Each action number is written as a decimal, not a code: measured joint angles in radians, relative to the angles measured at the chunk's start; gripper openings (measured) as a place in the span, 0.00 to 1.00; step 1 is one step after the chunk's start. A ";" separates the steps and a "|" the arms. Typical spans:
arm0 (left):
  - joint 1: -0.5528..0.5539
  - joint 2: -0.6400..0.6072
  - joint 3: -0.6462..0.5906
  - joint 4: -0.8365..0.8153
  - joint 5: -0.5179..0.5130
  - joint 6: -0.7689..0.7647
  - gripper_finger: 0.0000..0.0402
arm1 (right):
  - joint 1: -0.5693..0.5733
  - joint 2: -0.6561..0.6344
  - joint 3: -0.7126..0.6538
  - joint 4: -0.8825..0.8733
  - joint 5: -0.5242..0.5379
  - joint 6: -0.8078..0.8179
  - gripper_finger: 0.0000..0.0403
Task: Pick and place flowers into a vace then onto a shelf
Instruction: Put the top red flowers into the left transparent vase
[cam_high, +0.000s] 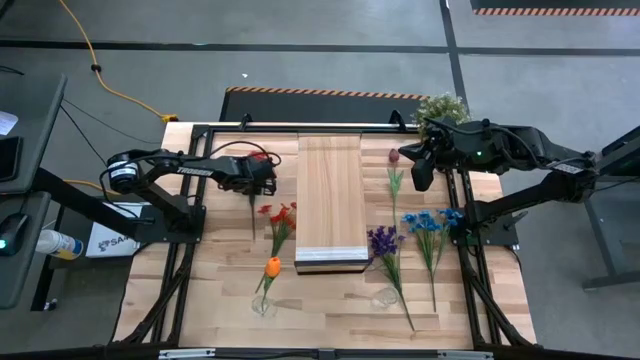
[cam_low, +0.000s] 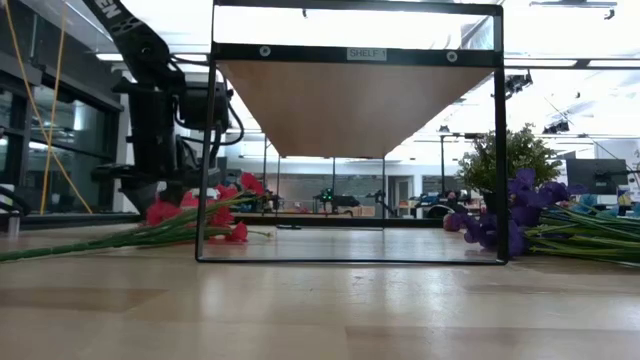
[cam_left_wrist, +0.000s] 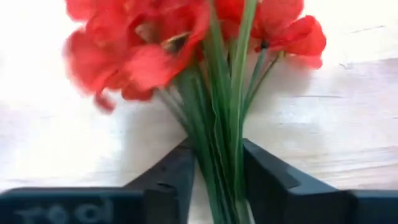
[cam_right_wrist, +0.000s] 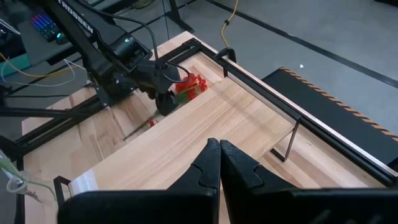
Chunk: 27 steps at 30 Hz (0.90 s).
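A bunch of red flowers (cam_high: 281, 214) lies on the table left of the shelf (cam_high: 330, 200), heads toward the far side and stems toward the near side. My left gripper (cam_left_wrist: 217, 152) is down on it, closing on the green stems. The flowers also show in the low view (cam_low: 205, 213), flat on the tabletop. My right gripper (cam_right_wrist: 219, 149) is shut on nothing and hangs high above the table's far right (cam_high: 422, 172). An orange flower (cam_high: 272, 266) lies at a small clear vase (cam_high: 263, 304) near the front. My left gripper is closing on the bundle of green stems (cam_left_wrist: 219, 127) just below the red heads, between its two fingers (cam_left_wrist: 181, 174). The fingers come steeply from above and lie across the stems. The flowers lie on the tabletop, stems trailing toward the near edge (cam_right_wrist: 138, 128).
Right of the shelf lie a maroon flower (cam_high: 394, 158), purple flowers (cam_high: 383, 242) and blue flowers (cam_high: 428, 222). A second clear vase (cam_high: 385, 297) stands near the front. A bushy potted plant (cam_high: 441, 107) stands at the far right. Black frame bars (cam_high: 300, 127) edge the table.
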<state>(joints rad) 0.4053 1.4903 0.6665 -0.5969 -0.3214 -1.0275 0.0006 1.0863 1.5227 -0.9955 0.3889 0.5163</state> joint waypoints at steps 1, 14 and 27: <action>0.000 0.000 0.000 -0.001 -0.004 0.000 0.31 | 0.000 0.000 0.000 0.000 0.000 0.000 0.00; 0.001 0.000 0.000 -0.004 -0.021 0.002 0.10 | 0.000 0.000 0.000 -0.001 -0.004 0.000 0.00; 0.002 -0.221 -0.005 -0.101 -0.053 0.002 0.10 | 0.000 0.000 0.000 -0.001 -0.007 0.000 0.00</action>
<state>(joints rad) 0.4076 1.2689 0.6617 -0.6978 -0.3747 -1.0256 0.0009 1.0863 1.5230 -0.9966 0.3820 0.5163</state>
